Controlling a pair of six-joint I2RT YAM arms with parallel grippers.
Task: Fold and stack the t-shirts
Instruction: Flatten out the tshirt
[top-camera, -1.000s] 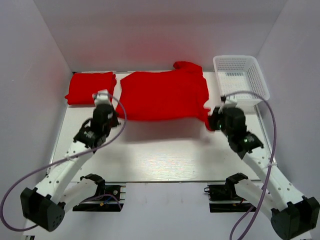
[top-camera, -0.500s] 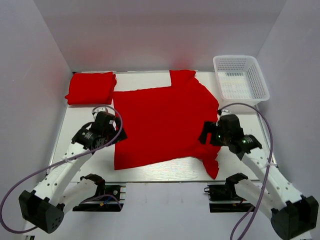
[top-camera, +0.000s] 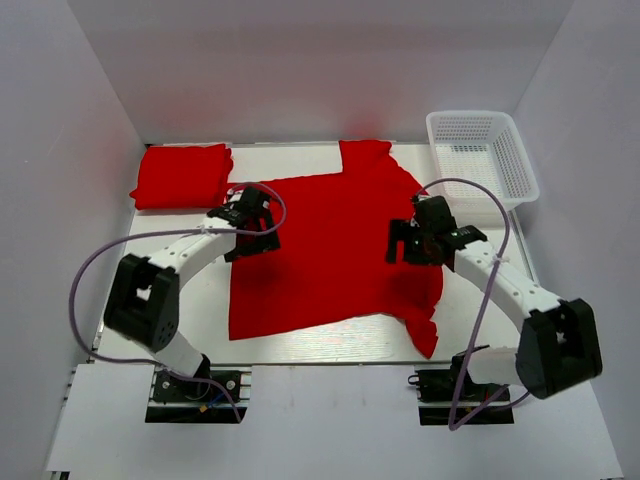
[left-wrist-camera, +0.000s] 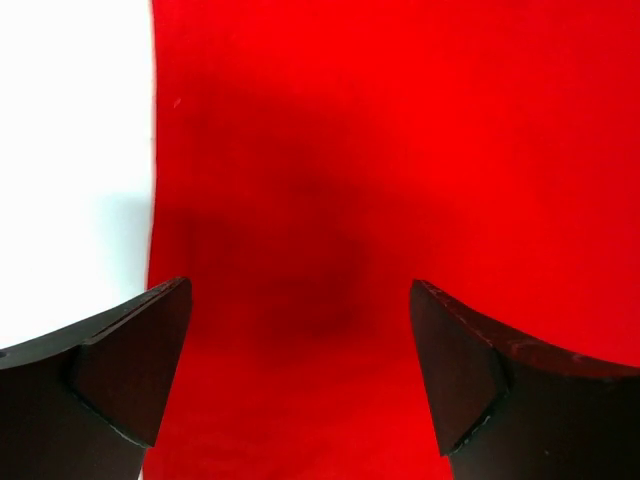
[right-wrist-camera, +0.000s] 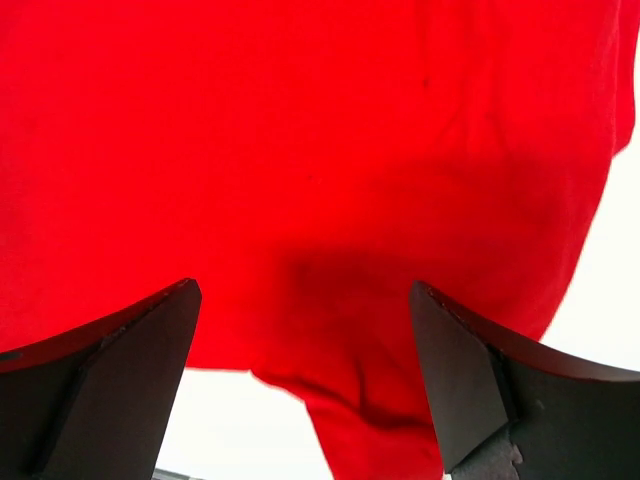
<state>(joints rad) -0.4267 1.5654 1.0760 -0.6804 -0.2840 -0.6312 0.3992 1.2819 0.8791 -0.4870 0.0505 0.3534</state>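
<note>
At ten o'clock on the table (top-camera: 300, 345), folded t-shirt (top-camera: 180, 175): red, squared into a compact pad; lies apart from the open shirt, just beyond its ten o'clock corner; judged to be parked there as the base of the stack, out of the working area.
Left gripper (top-camera: 255, 225): poised over the nine-to-ten o'clock edge of the open shirt; jaws spread wide, nothing between them; the left wrist view shows the straight cloth edge and bare table just to nine o'clock of it; likely set there to pinch that side for a fold.
Spread t-shirt (top-camera: 330, 250): red, laid mostly flat across the table's middle; one sleeve points to twelve o'clock, the other trails to five o'clock near the front edge; flattened, by my judgement, so a clean fold can be made; not yet folded.
Right gripper (top-camera: 412, 240): over the three o'clock side of the same shirt; jaws wide apart, gripping nothing; the right wrist view shows rumpled cloth below, at six o'clock; mirrors the left, probably for a two-handed lift.
Basket (top-camera: 480, 150): white mesh, at two o'clock; apart from the shirt; no part in this step.
</note>
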